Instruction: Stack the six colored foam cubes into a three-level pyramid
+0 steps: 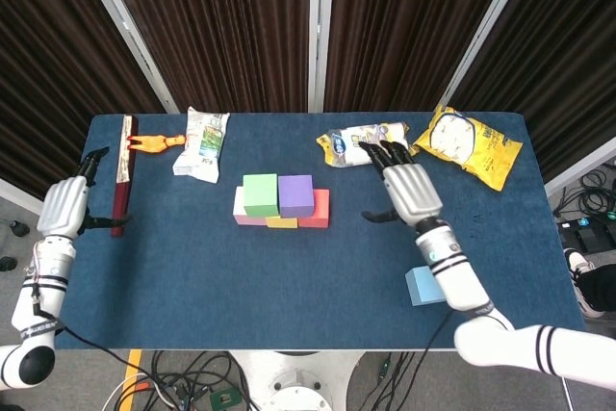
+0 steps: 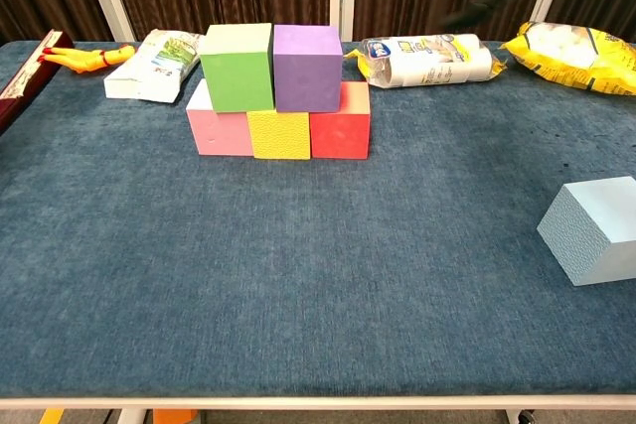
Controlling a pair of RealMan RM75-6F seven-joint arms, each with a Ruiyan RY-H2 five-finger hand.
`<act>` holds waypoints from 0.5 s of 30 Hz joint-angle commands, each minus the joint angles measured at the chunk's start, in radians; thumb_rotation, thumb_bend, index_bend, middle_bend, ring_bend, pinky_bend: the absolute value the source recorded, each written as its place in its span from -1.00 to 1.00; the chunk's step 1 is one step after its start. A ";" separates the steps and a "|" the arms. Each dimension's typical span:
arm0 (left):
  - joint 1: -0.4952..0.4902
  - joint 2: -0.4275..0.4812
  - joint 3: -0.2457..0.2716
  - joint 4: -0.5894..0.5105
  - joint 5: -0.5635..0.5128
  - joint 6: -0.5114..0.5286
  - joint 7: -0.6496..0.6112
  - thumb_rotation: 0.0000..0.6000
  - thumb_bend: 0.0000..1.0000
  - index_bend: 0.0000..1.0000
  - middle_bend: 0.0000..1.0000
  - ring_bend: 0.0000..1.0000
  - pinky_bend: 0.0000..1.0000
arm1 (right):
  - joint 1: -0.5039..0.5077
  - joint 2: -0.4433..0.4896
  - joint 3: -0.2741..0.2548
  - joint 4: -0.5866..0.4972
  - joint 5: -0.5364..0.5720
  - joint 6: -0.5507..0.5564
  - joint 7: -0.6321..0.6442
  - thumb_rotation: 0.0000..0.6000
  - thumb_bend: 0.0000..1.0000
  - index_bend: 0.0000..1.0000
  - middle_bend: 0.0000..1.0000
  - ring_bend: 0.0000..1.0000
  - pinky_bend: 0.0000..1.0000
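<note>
Five foam cubes stand in two levels mid-table: pink (image 2: 219, 131), yellow (image 2: 278, 134) and red (image 2: 340, 126) below, green (image 2: 238, 67) and purple (image 2: 307, 67) on top. From the head view the green (image 1: 260, 192) and purple (image 1: 295, 194) tops show, with the red (image 1: 321, 207) edge to their right. A light blue cube (image 2: 594, 230) sits alone at the near right (image 1: 423, 286). My right hand (image 1: 409, 190) hovers right of the stack, apart from it, fingers spread and empty. My left hand (image 1: 63, 207) hangs off the table's left edge, holding nothing.
Along the far edge lie a dark red bar (image 1: 122, 175), an orange rubber chicken (image 1: 154, 143), a white-green packet (image 1: 202, 141), a white roll pack (image 1: 371, 144) and a yellow bag (image 1: 467, 146). Blue cloth covers the table (image 2: 298, 295).
</note>
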 commanded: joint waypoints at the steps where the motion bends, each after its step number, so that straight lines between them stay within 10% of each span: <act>1: -0.003 -0.004 0.002 -0.002 0.005 0.001 0.004 1.00 -0.98 -0.85 -0.84 -0.76 -0.38 | -0.095 0.078 -0.081 -0.057 -0.106 0.026 0.086 1.00 -0.93 -0.87 -0.70 -0.93 -0.75; 15: -0.019 -0.021 0.016 -0.018 0.014 -0.017 0.030 1.00 -0.98 -0.85 -0.84 -0.76 -0.38 | -0.226 0.126 -0.242 -0.052 -0.316 -0.044 0.199 1.00 -0.99 -0.87 -0.69 -0.90 -0.62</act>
